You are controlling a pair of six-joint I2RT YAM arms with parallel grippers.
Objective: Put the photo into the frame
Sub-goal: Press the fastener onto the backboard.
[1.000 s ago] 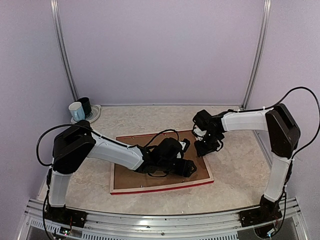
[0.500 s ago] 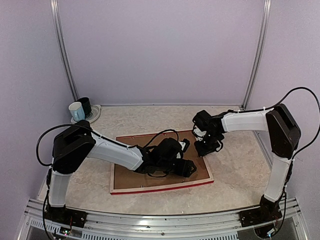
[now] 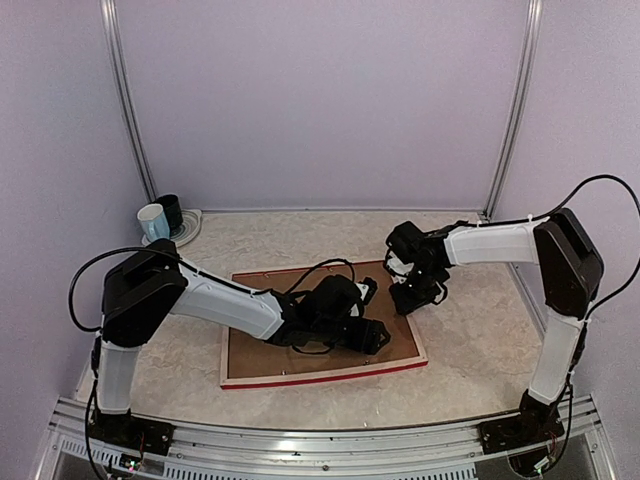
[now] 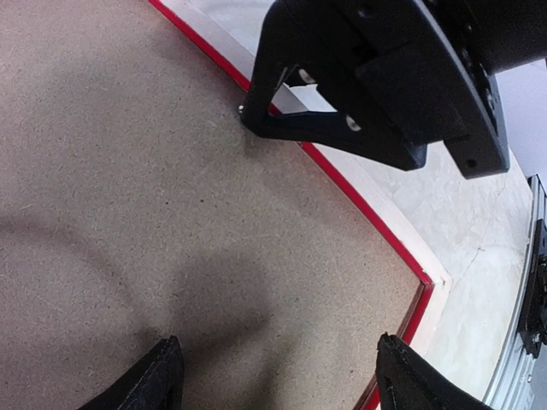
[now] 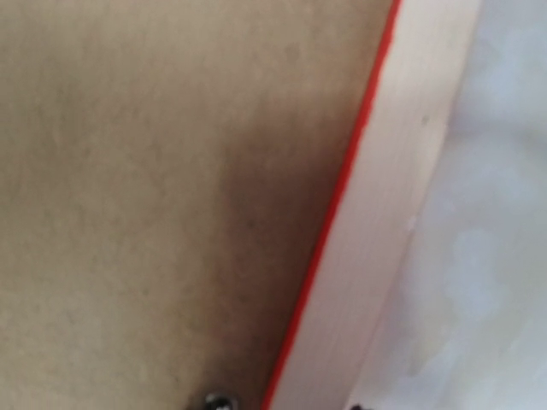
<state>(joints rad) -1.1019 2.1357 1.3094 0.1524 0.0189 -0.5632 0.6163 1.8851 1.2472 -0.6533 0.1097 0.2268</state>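
marbled tabletop (image 3: 470, 340), red-rimmed frame (image 3: 330, 375), brown backing (image 3: 260, 345)

Barely any change tbh: left gripper (image 3: 374, 336) slid a hair toward 9 o'clock over the backing board (image 3: 255, 346), right gripper (image 3: 414, 298) nudged a touch toward 3 o'clock.

Close up, the frame (image 5: 402, 213) is blurred and cropped; bottom-edge specks are perhaps the right jaws.

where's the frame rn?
Top view: the frame lies flat mid-table, backing board facing up. The left gripper is over its right half and the right gripper is at its far right corner.
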